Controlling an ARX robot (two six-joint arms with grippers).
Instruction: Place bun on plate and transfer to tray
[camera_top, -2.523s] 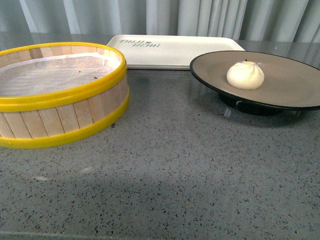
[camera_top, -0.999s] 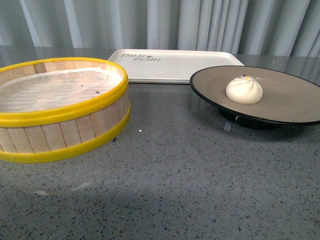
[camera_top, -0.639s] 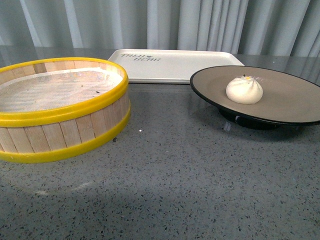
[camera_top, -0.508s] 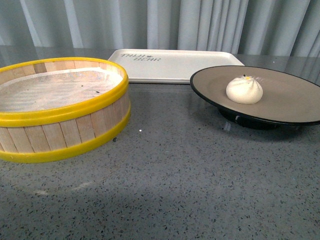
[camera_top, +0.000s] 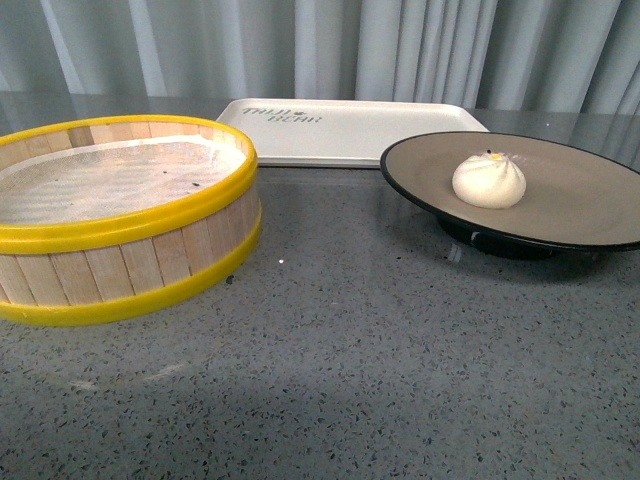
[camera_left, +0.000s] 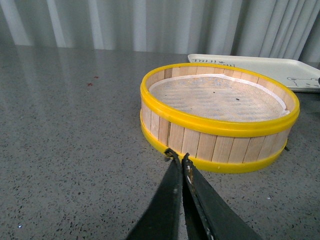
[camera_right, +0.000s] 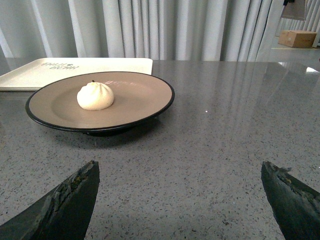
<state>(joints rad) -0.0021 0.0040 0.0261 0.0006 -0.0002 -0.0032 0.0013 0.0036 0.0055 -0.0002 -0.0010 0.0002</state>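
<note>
One bun (camera_top: 489, 180) is seen on the plate (camera_top: 590, 190), set a little off the plate's middle with its pleated top turned upward. The plate is placed on the grey speckled counter (camera_top: 350, 380) toward the right edge, not on the tray (camera_top: 400, 125). The tray is laid flat along the counter's far edge, just behind the plate, with its dark lettering at the left end; whether the two touch cannot be told. A yellow-rimmed wooden steamer basket (camera_top: 130, 250), lined with white paper, is stood toward the left edge, well apart from the plate. A pale pleated curtain (camera_top: 400, 40) is hung beyond the far edge.

In the left wrist view, the left gripper (camera_left: 179, 157) is shown pressed tightly together with nothing between its fingers, its tips held low by the basket's near wall; contact with the basket cannot be made out. In the right wrist view, the right gripper (camera_right: 180, 169) is spread wide, nothing is held in it, and the plate with the bun is seen ahead of it.
</note>
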